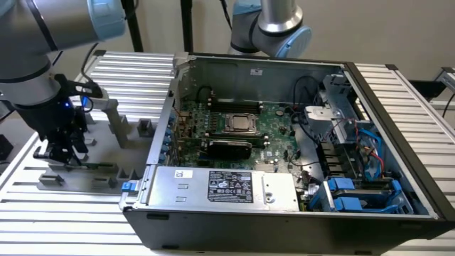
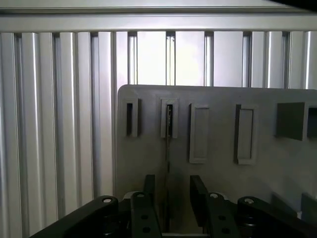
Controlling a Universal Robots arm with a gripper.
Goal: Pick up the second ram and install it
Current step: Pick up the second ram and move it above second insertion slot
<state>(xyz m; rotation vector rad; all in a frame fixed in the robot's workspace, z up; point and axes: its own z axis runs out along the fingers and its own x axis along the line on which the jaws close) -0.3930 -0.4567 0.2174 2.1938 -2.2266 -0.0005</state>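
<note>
Claw (image 2: 171,198) spread wide and empty, low over the grey holder plate (image 2: 218,183) on the slatted table (image 2: 54,124), at the exterior view's left of the open computer case (image 1: 284,229). Straddles the second ram (image 2: 168,148), seen edge-on and upright in one of the plate's slots, one finger (image 2: 149,188) to each side and neither seeming to touch, probably for a plain squeeze onto the flat faces. Upright parking in the slot likely meant to leave both faces free and the long edge ready for the motherboard (image 1: 274,114).
</note>
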